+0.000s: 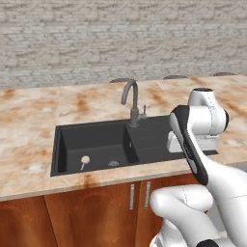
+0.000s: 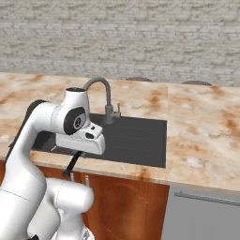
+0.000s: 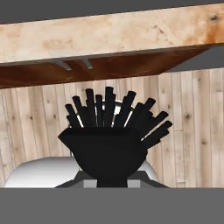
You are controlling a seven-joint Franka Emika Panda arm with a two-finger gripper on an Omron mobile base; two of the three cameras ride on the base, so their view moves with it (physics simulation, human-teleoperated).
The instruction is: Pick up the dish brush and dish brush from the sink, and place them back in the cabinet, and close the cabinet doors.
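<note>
Hand: the hand (image 2: 74, 165) is closed on the black dish brush (image 3: 109, 135), hanging just off the front edge of the table (image 2: 197, 136), in front of the lower cupboards.
Black dish brush: in the hand view its stubby dark head fans upward in stiff bristles; in the right base view it shows as a thin dark stick below the wrist, tilted, over the table's front lip.
Cream dish brush: the cream dish brush (image 1: 84, 160) lies on the floor of the sink (image 1: 91, 144), in the left basin, round head toward the back and thin tan handle toward the front wall, near the round metal drain (image 1: 113, 163) but apart from it.
Sink: dark charcoal, rectangular, matte; ribbed drainboard on the right half, a grey gooseneck tap (image 1: 131, 103) at the rear rim.
Table: mottled beige stone with rusty patches; broad bare surface left, right and behind the basin.
Edges: the table's front lip overhangs the reddish-brown cupboard doors (image 1: 96, 210) with short silver handles.
Backdrop: a pale brick wall (image 1: 120, 38).
Floor: light wooden planks (image 3: 192, 131) under the overhang.
</note>
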